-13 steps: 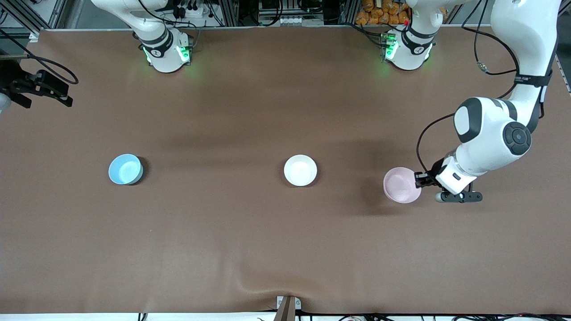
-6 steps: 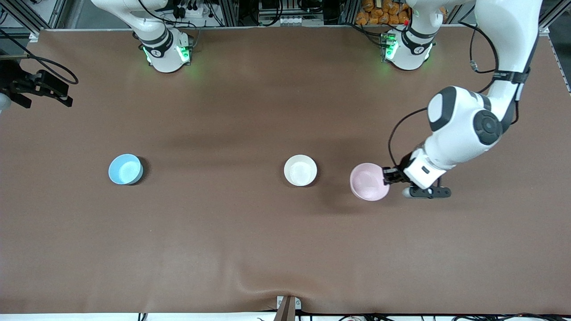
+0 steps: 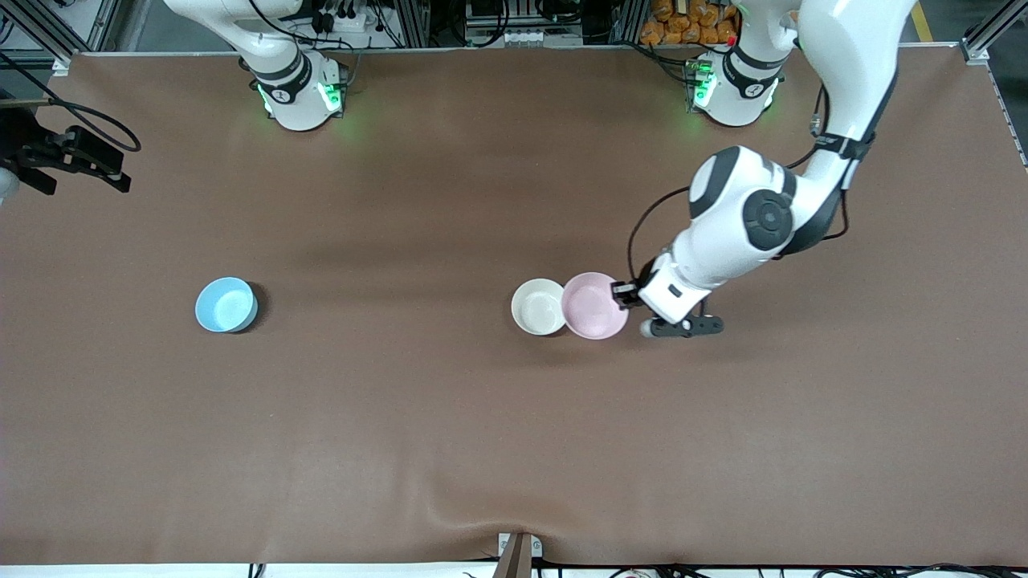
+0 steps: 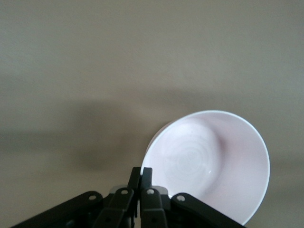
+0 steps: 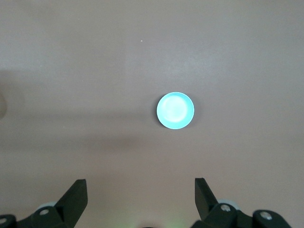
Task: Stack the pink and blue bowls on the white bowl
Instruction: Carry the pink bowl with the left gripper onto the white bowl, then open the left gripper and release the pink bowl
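Your left hand [image 3: 620, 294], pinched on the pink bowl [image 3: 593, 305], carries it at frame centre, overlapping the white bowl's [image 3: 537, 306] edge, not yet seated. Your right hand [image 5: 140, 197] waits spread wide at the frame's left edge; the blue bowl [image 3: 226, 304] sits untouched on the table [image 3: 450, 449].

pink bowl [image 3: 593, 305], pinched by left gripper [image 3: 620, 293], overlaps one edge of white bowl [image 3: 538, 307] | wide bare table [image 3: 385, 401] between white bowl and blue bowl [image 3: 226, 304] | bare table all around blue bowl
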`<control>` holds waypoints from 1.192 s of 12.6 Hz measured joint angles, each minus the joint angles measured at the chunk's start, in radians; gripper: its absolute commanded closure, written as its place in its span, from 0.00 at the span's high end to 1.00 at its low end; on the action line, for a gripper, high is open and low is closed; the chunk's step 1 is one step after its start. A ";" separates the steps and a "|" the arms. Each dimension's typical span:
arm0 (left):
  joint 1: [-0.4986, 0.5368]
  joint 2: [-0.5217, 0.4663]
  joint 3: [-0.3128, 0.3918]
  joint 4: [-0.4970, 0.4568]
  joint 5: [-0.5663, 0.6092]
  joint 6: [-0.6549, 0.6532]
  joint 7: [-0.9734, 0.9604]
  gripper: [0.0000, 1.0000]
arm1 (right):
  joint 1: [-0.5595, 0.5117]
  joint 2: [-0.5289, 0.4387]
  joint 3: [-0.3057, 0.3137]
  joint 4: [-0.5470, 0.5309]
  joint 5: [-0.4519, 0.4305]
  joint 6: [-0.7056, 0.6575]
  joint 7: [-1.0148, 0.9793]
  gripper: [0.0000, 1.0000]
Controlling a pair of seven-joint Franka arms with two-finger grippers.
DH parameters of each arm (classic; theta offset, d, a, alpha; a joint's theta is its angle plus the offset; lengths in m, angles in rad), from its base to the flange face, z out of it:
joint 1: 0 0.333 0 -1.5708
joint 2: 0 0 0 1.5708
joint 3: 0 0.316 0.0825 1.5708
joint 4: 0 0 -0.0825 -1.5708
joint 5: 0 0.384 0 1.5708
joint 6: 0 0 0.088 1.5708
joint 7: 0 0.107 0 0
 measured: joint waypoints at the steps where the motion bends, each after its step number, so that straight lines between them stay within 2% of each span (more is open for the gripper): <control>1: -0.025 0.011 0.000 0.002 0.000 0.000 -0.024 0.00 | 0.000 0.000 0.000 0.000 0.000 0.000 0.000 1.00; 9: -0.100 0.119 0.007 0.030 0.002 0.008 -0.044 0.00 | 0.000 0.000 0.000 0.000 0.000 0.000 0.000 1.00; 15: -0.119 0.179 0.018 0.053 0.032 0.084 -0.044 0.00 | 0.000 0.000 0.000 0.000 0.000 0.000 0.000 1.00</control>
